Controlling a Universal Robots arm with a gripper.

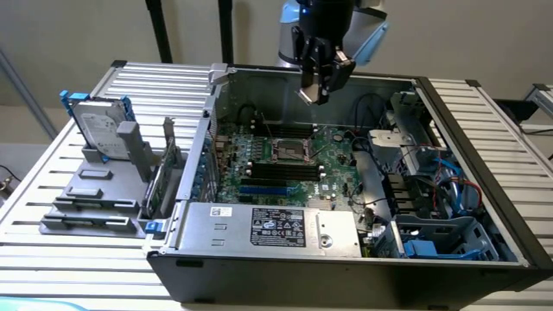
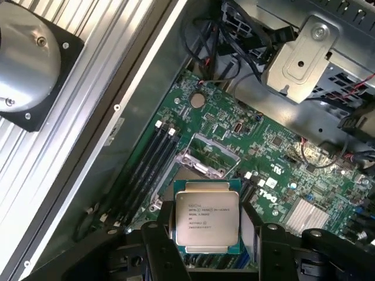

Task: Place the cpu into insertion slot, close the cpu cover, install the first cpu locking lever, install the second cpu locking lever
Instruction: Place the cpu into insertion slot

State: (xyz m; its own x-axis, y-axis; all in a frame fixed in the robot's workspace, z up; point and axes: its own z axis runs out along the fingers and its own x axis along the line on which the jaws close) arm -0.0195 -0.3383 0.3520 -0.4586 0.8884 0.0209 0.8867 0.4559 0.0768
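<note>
Slatted metal counter (image 1: 87,259) carries an open computer case (image 1: 346,278). Above the case, the hand (image 1: 315,94) pinches the cpu (image 2: 207,216) by two opposite edges, its metal face toward the wrist camera and clear of the board. In the exterior view the insertion slot (image 1: 292,150) lies at six o'clock from the hand, well apart. The cpu cover (image 2: 212,153) looks swung up off it. Black memory sticks (image 1: 285,172) sit just beside the slot at its six o'clock. To do this well, I judge, the chip's edges should be squared with the socket and the chip kept level, then lowered without sliding so no pin bends.
</note>
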